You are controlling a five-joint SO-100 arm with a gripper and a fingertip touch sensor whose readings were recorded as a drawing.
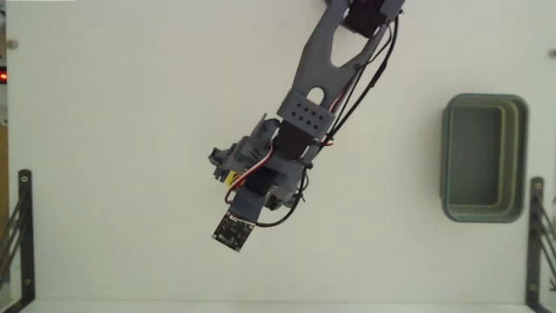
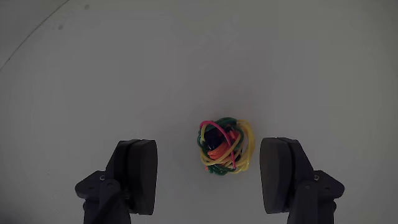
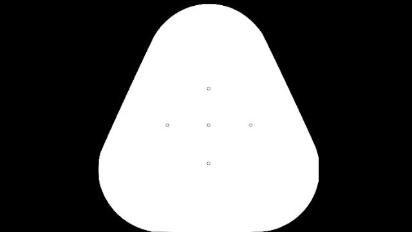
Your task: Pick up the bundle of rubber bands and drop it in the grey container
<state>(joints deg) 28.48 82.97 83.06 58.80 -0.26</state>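
Your gripper (image 2: 208, 177) gapes wide around the bundle of rubber bands (image 2: 225, 147), which sits off-centre; closing may flick it away

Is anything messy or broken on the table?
Nothing stands out. The bundle of rubber bands lies in one tangled clump between the open gripper fingers, nearer the right one in the wrist view. The grey container sits upright and looks empty.
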